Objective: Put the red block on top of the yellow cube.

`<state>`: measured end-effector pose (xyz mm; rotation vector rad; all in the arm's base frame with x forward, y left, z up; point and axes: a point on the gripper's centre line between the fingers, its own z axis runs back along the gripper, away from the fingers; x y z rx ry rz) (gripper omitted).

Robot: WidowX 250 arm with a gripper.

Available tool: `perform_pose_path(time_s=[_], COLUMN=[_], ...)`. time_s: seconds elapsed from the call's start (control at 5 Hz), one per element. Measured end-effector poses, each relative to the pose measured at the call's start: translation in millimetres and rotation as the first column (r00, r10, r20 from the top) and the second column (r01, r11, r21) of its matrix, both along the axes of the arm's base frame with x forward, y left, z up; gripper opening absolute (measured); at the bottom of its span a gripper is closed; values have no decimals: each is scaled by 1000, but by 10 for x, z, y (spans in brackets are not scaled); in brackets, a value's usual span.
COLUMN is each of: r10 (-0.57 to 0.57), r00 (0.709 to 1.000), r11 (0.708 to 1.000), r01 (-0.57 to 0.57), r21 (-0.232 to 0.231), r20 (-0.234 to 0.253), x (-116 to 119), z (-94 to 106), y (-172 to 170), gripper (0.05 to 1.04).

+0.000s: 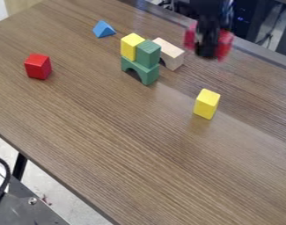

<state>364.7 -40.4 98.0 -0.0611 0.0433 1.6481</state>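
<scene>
The gripper (208, 46) hangs at the upper right, above the table's far side. Blurred red (224, 45) shows on both sides of its black lower part; whether this is a held block cannot be made out. A red block (38, 66) rests on the table at the left, well away from the gripper. One yellow block (207, 104) stands on the table at the right, lower in the view than the gripper. Another yellow block (132, 46) sits on a green arch (146, 74), beside a green block (148, 54).
Behind the green arch lies a pale wooden block (170, 53). A blue triangular block (103, 29) is at the upper left. The wooden table (139, 145) has its near edge running diagonally at the lower left, with a dark metal piece (27, 206) beyond it.
</scene>
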Motion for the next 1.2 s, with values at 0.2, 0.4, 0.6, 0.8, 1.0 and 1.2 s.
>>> perform_pose_path(time_s=[0.2,0.4,0.6,0.8,1.0,1.2], r10=[82,95,94,94,92,87], r00=[997,995,996,996,996,996], r11=[997,995,995,995,995,996], r01=[-81,-95,-94,-94,-91,-88], r21=[-5,-9,-16,-25,-34,-35], r20=[10,4,4,8,12,-9], x=[-63,-106,-125,-120,-114,-141], z=[-81,-115,-141,-152,-150,-233], y=[-36,-54,-107,-137,-167,-172], gripper=[591,591,591,591,591,591])
